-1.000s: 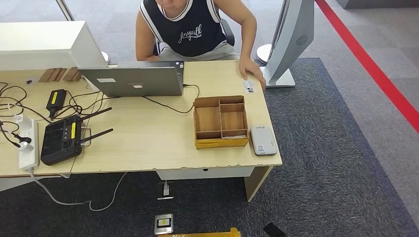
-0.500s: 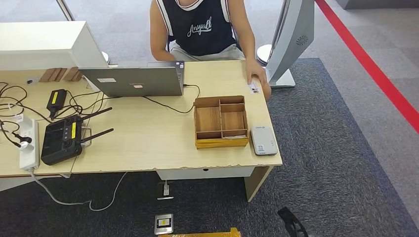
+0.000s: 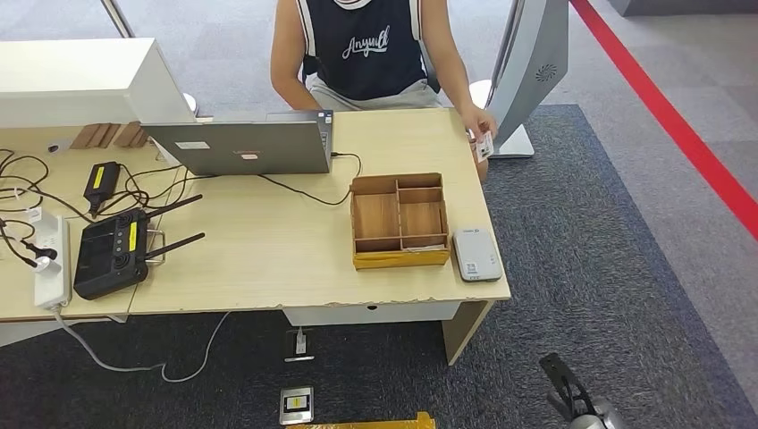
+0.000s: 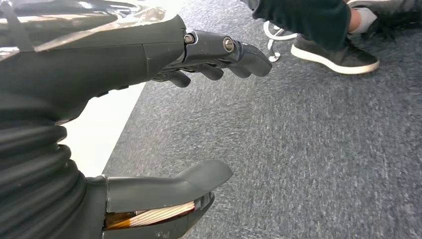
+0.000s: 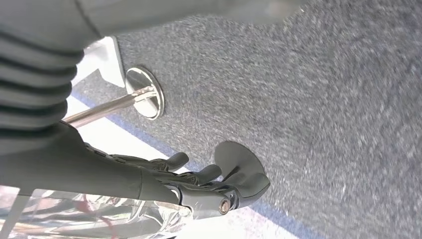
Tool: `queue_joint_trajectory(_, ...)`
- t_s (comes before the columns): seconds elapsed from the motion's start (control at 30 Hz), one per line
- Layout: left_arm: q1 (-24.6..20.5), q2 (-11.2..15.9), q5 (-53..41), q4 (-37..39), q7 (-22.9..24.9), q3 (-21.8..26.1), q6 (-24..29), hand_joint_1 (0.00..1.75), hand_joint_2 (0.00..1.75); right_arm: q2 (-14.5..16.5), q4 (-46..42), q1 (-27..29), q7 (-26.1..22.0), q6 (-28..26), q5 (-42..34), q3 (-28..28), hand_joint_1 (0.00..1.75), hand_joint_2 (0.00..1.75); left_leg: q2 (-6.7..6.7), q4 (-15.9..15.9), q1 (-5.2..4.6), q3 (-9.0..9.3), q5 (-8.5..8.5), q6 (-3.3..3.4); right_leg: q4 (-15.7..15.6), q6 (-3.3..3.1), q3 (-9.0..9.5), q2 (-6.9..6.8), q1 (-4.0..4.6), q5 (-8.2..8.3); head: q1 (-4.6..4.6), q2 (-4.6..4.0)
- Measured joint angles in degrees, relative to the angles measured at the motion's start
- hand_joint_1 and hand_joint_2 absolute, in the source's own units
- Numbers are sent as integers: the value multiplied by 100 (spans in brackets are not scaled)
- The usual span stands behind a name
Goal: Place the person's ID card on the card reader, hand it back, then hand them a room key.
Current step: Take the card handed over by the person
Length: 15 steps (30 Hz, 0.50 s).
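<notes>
While tilted upright, ID card (image 3: 484, 147)

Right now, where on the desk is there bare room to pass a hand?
Bare wood lies between the laptop and the wooden tray, running to the desk's near edge. The far right corner behind the tray is also free. The left end is crowded with cables, router and power strip.

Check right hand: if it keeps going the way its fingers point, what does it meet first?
Probably nothing solid: in the wrist view the right hand points over open carpet. Depth is unclear.
</notes>
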Motion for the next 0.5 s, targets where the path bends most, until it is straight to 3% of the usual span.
queue_joint_trajectory(0.13,1,8,-56,-1,-69,-2,-32,0,175,-62,-13,-8,-18,-120,-60,-23,0,175,0,0,-1,-1,0,0,0,0,0,0,-1,0,-2,0)
queue_joint_trajectory(0.2,3,27,-120,-1,-126,-2,-73,0,175,-287,-87,-101,-38,-201,-87,-50,0,175,0,0,-3,-3,0,0,1,1,0,2,-3,0,-2,0)
queue_joint_trajectory(0.33,-3,61,-181,-2,-158,-2,-123,0,175,-1024,-568,-509,208,-129,-74,-53,0,175,2,1,-2,0,2,3,0,5,2,8,-3,4,-1,0)
queue_joint_trajectory(0.5,-2,59,-183,-2,-158,-2,-123,0,175,-1176,-778,-532,221,-144,-79,-44,0,175,1,1,0,-2,2,4,1,5,1,7,0,3,-1,0)
